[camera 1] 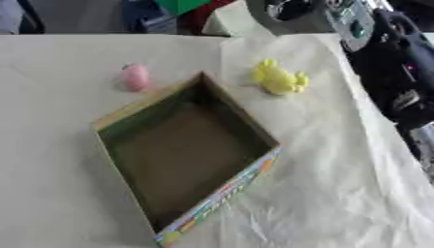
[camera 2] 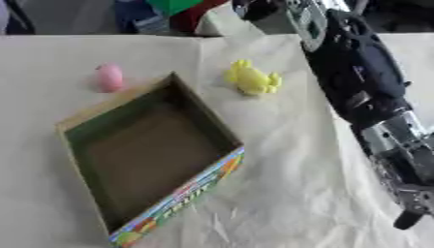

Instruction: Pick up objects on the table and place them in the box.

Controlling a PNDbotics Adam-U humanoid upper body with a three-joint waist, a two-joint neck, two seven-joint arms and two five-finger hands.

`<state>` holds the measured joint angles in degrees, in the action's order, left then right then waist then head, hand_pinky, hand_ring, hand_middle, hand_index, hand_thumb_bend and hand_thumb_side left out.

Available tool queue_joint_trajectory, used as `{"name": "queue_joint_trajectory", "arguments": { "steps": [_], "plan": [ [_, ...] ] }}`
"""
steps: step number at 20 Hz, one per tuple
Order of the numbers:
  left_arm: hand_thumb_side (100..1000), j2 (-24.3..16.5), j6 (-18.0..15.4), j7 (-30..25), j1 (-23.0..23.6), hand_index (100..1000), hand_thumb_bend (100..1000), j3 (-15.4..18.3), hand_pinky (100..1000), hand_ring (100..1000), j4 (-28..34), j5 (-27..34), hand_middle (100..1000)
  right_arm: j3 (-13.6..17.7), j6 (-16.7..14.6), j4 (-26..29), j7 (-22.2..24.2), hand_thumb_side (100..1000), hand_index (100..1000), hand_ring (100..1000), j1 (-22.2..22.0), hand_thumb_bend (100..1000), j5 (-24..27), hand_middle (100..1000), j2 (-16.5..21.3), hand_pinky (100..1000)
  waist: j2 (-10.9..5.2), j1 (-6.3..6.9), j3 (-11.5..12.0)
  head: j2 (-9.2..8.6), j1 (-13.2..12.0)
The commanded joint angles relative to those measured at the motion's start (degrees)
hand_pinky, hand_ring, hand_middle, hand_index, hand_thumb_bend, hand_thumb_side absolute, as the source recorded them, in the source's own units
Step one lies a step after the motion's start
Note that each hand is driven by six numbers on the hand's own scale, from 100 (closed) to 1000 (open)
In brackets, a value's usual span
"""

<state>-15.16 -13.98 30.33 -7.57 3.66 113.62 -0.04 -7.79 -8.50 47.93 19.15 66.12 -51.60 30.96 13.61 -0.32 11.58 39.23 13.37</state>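
Observation:
An open cardboard box (camera 1: 127, 117) with a colourful printed side lies askew in the middle of the table, and its inside looks empty. A small pink object (camera 1: 135, 76) lies just beyond the box's far left wall. A yellow toy (camera 1: 279, 78) lies right of the box's far corner. My right arm reaches up the right side, its hand at the top end, well right of the yellow toy. My right hand (camera 2: 405, 164) is at the top right, by the table's far edge, with its fingers mostly out of view, holding nothing. It is partly cut off by the picture's edge. My left hand does not show.
A crumpled pale cloth (camera 1: 339, 184) covers the table (camera 1: 51, 160) right of the box. Blue, green and red things (camera 1: 169, 12) stand beyond the table's far edge.

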Motion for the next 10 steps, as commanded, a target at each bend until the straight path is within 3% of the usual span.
{"name": "queue_joint_trajectory", "arguments": {
  "steps": [1, 5, 10],
  "plan": [
    [961, -1.5, 0.0, -0.2, -0.4, 733, 100, 0.0, 496, 619, 1.0, -0.1, 640, 0.3, -1.2, -1.7, 1.9, 383, 922, 815, 1.8, 100, -0.6, 774, 1.2, 743, -0.92, 0.07, 0.0, -0.14, 0.3],
    [961, -1.5, 0.0, -0.3, -0.5, 732, 100, -0.1, 496, 619, 1.0, -0.2, 640, -0.1, -3.1, -3.0, 5.0, 452, 932, 834, 2.0, 100, -0.9, 804, 2.1, 754, -0.84, -0.10, -0.2, -0.18, 0.2],
    [963, -1.5, 0.2, -0.3, -0.4, 732, 100, -0.1, 496, 619, 1.0, -0.3, 640, 0.0, -4.4, -4.5, 7.8, 750, 946, 849, 1.6, 100, -0.4, 816, 3.3, 771, -0.86, -0.23, -0.3, -0.40, 0.0]
  ]
}}
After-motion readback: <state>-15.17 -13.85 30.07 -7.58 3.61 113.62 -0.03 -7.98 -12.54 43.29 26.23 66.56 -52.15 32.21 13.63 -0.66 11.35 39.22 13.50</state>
